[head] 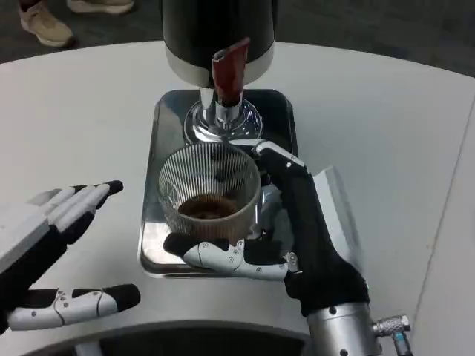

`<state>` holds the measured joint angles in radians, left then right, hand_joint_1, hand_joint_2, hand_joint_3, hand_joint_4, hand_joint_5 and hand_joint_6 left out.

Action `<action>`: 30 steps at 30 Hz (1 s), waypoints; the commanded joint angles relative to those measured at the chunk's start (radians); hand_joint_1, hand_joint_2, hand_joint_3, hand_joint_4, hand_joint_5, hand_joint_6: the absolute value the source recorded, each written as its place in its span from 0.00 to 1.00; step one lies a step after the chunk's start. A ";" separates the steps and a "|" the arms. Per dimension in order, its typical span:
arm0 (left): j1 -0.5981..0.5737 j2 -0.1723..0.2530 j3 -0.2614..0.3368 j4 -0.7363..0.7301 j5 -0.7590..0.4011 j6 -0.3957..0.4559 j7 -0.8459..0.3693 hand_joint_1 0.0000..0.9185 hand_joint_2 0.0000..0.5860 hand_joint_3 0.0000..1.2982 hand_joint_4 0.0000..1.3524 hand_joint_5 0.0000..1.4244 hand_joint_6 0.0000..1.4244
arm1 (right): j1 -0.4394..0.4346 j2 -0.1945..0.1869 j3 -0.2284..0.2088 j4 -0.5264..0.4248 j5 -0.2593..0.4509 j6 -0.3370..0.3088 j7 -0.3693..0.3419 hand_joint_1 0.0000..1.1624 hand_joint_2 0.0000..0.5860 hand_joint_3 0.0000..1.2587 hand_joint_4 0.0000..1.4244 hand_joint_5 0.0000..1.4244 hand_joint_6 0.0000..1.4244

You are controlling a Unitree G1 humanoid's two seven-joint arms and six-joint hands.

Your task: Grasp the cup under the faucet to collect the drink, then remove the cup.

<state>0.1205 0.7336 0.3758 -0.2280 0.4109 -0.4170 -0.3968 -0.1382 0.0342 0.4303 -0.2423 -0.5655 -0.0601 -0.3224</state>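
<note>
So the cup (210, 194) here is a clear ribbed tumbler, glass or hard plastic, can't tell which, and it's held above the shiny metal tray (159, 141) right below the faucet (226, 74) of the black dispenser (215, 30). There's already brown drink pooling in the bottom, maybe a third full at a guess.

Handling-wise I'm guessing it's stiff and fairly light for now, getting heavier as it's filling. The ribs should be giving the fingers some bite, but a smooth clear wall plus any drips is going to be slippery, and if it's glass it's going to chip if it's knocked against the tray's lip. Best place to hold is around the mid-to-lower wall, where the weight of the liquid is sitting, keeping it dead upright so nothing's sloshing over.

Which is pretty much what the right hand (297, 222) is doing: it's reaching in from the lower right, one digit curling across the front of the cup near the base, the rest running up along the cup's right side and behind it. Fingers (215, 256) are wrapping the cup, looks like a proper hold.

The left hand (52, 245) is hovering off the tray's left side over the white counter (386, 111), fingers spread apart, holding nothing, just waiting.
</note>
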 commanded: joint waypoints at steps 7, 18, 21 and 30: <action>0.088 -0.042 0.011 -0.096 0.065 -0.012 0.101 0.00 0.10 0.00 0.00 0.00 0.00 | 0.099 0.006 0.060 -0.194 -0.042 -0.016 0.076 1.00 0.12 0.68 0.69 0.71 0.87; 0.209 -0.124 0.027 -0.236 0.116 -0.019 0.184 0.00 0.12 0.00 0.00 0.00 0.00 | 0.192 -0.020 0.076 -0.305 -0.030 -0.022 0.139 1.00 0.12 0.68 0.69 0.71 0.87; 0.224 -0.118 0.025 -0.261 0.113 -0.015 0.172 0.00 0.12 0.00 0.00 0.00 0.00 | 0.231 -0.027 0.074 -0.344 -0.015 -0.012 0.162 1.00 0.12 0.68 0.69 0.71 0.87; 0.210 -0.119 -0.004 -0.260 0.150 0.015 0.169 0.00 0.13 0.00 0.00 0.00 0.00 | 0.289 -0.045 0.045 -0.391 0.006 -0.007 0.208 1.00 0.13 0.68 0.69 0.70 0.87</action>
<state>0.3156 0.6127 0.3810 -0.4849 0.5428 -0.4043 -0.2231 0.1272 -0.0233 0.4750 -0.5921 -0.5765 -0.0534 -0.1176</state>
